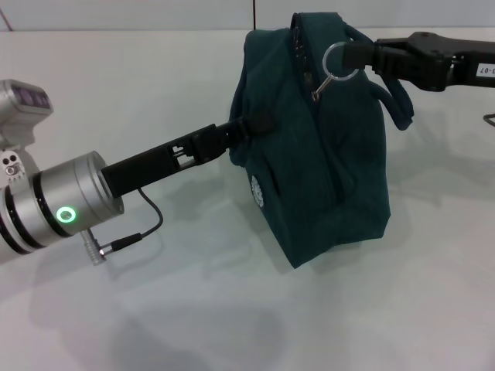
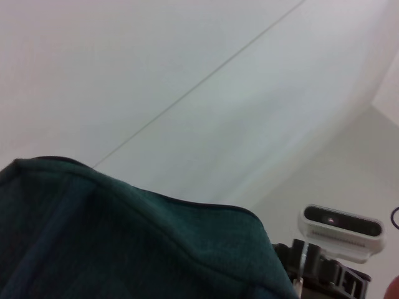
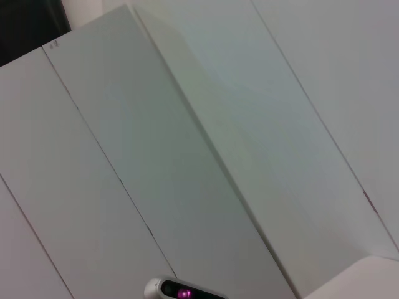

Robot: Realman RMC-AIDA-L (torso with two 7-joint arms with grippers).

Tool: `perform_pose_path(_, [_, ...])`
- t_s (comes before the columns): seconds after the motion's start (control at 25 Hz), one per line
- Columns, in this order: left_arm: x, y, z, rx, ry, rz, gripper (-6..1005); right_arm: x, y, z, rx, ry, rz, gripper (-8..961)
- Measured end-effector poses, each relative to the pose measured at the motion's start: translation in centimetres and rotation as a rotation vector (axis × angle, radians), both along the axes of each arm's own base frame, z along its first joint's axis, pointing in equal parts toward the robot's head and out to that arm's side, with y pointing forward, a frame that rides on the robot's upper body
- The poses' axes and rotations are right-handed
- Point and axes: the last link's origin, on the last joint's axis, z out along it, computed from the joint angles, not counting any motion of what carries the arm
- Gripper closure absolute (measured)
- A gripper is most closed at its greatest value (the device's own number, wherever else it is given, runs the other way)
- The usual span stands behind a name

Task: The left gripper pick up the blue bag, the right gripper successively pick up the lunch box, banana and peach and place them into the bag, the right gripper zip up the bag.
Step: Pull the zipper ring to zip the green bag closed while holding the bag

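Observation:
The blue bag (image 1: 325, 170) stands tilted in the middle of the white table (image 1: 155, 325), its white round logo (image 1: 257, 191) on its left side, turned mostly away from me. My left gripper (image 1: 249, 126) comes in from the left and is shut on the bag's upper side edge. My right gripper (image 1: 352, 56) reaches in from the right at the bag's top, shut on the silver ring pull (image 1: 324, 58) of the zip. In the left wrist view the bag's fabric (image 2: 124, 243) fills the lower part of the picture. The lunch box, banana and peach are out of view.
A thin black cable (image 1: 143, 230) hangs in a loop from my left arm. One rope handle (image 1: 402, 104) droops off the bag's right side. The right arm's wrist camera (image 2: 341, 229) shows beyond the bag. White wall panels (image 3: 187, 156) fill the right wrist view.

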Motion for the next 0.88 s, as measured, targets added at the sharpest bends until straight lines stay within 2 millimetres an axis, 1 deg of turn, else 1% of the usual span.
perform_pose_path(0.28, [0.1, -0.1, 0.0, 0.007, 0.001, -0.014, 944, -0.2, 0.2, 0.1, 0.007, -0.003, 0.003, 946])
perform_pose_path(0.72, [0.4, 0.0, -0.2, -0.005, 0.015, -0.035, 944, -1.7, 0.9, -0.2, 0.0, -0.029, 0.047, 946])
perform_pose_path(0.88, [0.5, 0.0, -0.2, -0.006, 0.015, -0.038, 944, -1.9, 1.2, -0.7, -0.008, -0.053, 0.048, 946])
